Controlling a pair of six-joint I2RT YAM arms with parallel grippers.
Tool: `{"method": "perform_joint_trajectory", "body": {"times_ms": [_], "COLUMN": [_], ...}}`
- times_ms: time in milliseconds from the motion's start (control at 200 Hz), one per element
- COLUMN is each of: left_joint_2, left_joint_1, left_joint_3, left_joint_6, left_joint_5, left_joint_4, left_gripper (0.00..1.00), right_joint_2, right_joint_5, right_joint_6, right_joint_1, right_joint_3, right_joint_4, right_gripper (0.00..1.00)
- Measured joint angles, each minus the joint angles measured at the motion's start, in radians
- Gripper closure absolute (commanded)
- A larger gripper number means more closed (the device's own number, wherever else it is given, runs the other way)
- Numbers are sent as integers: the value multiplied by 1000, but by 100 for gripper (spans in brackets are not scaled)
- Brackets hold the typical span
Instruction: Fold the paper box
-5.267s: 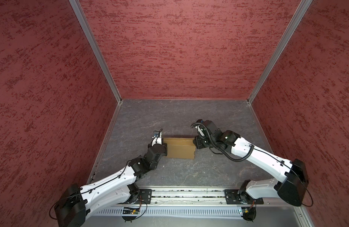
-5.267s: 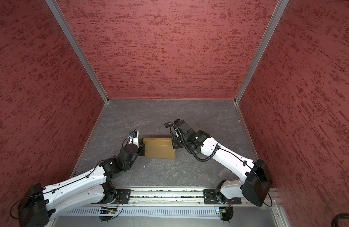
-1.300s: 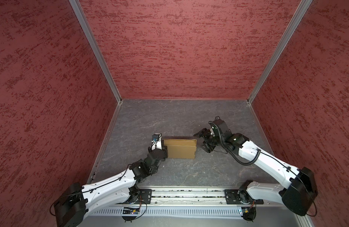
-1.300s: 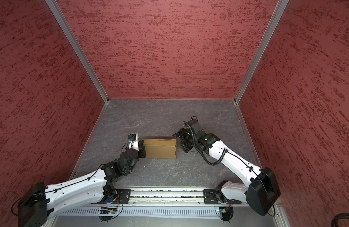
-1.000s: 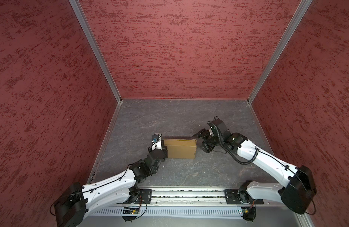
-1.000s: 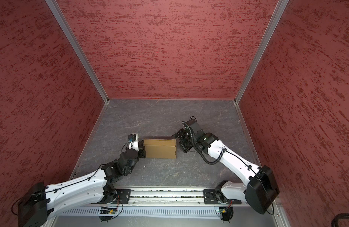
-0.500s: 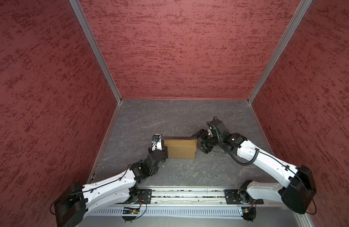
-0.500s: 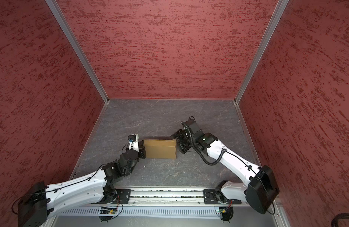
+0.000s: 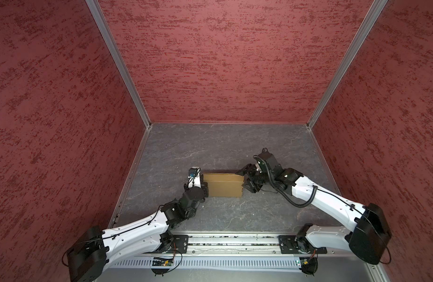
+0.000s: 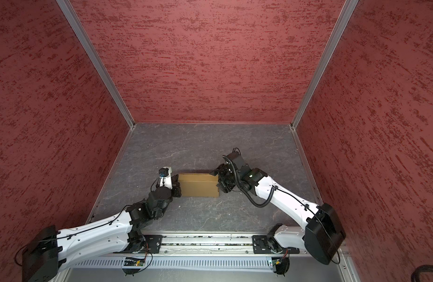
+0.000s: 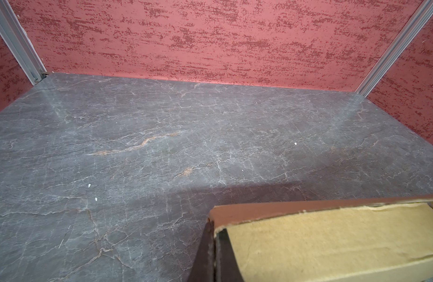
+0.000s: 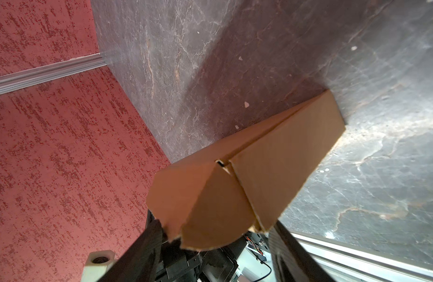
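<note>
The paper box [image 9: 224, 185] lies near the middle of the grey table [image 9: 210, 146], between the two arms, with a seam running along its top. The left gripper [image 11: 214, 229] is pinched tight on the wall at the box's left end. The right gripper [image 9: 244, 181] stands wide, its fingers [image 12: 147, 246] straddling the loose flaps at the right end.
</note>
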Motion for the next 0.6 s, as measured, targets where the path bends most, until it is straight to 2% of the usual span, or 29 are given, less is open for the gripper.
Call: {"method": "perform_joint_trajectory", "body": {"times_ms": [601], "left_joint_2": [-32], "left_joint_1": [-8], "left_joint_3": [-54], "left_joint_6": [2], "left_joint_5": [4], "left_joint_4": [72], "left_gripper": [100], "right_joint_2": [0], "right_joint_5": [70], "right_joint_6": [56], "right_joint_1": [36], "right_joint_3": [-69], "right_joint_4": [117], "right_gripper": [38]}}
